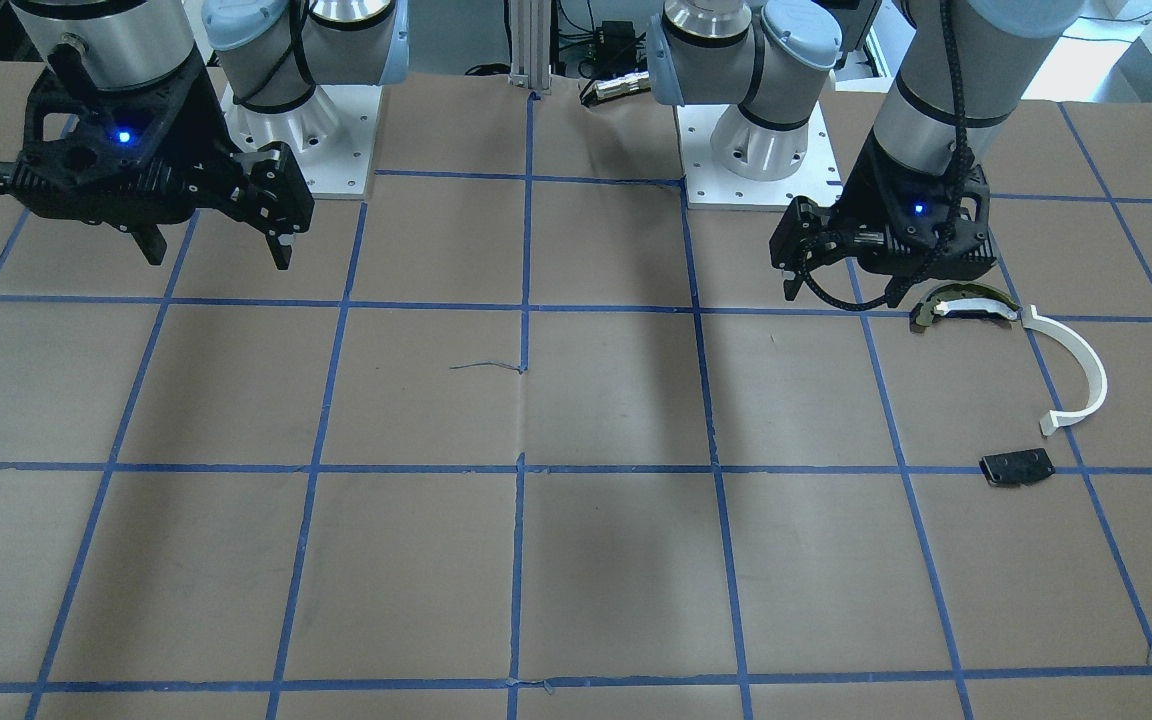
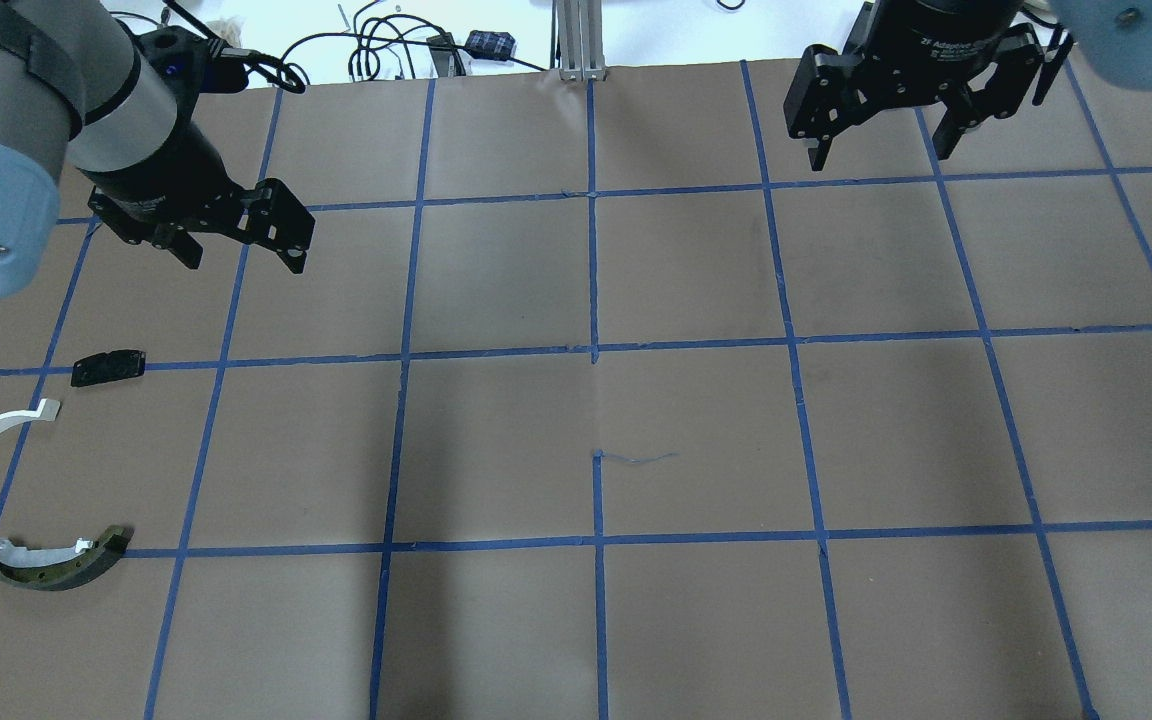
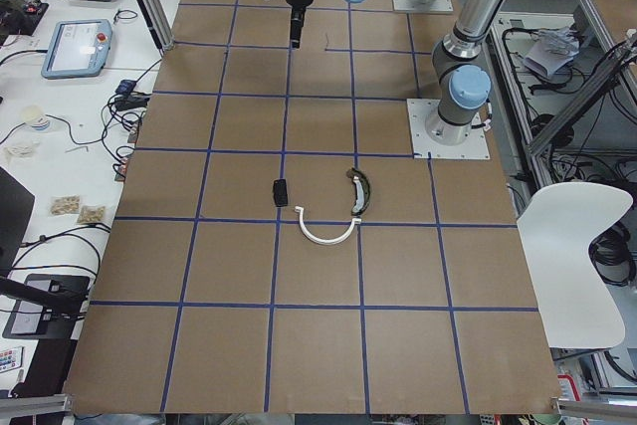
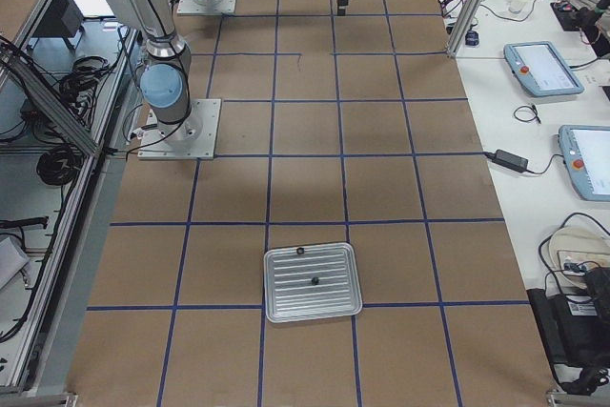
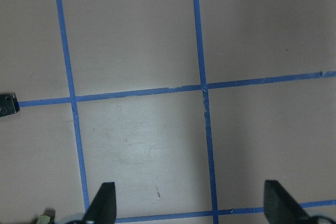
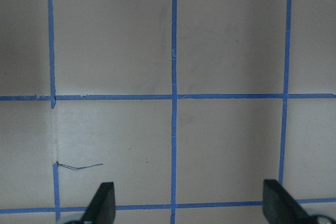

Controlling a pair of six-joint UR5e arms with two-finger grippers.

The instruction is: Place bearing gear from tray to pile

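Left gripper [image 2: 244, 255]: fingers spread wide, nothing held, hung above the table [image 2: 696, 430] near the pile [image 3: 326, 240]. Right gripper [image 2: 881, 150]: fingers likewise apart and empty, held over bare grid squares.

Pile is made up of a white half-ring [image 1: 1097, 375], a curved piece [image 1: 966, 303] touching one ring end, and a black plate [image 1: 1016, 467] just beside the other end.

Tray [image 4: 286, 304] is seen at the table's right end, well apart from both grippers. Two small dark parts [image 4: 314, 281] are noted on it, one mid-tray, one at the far rim. Which one is the gear cannot be told.
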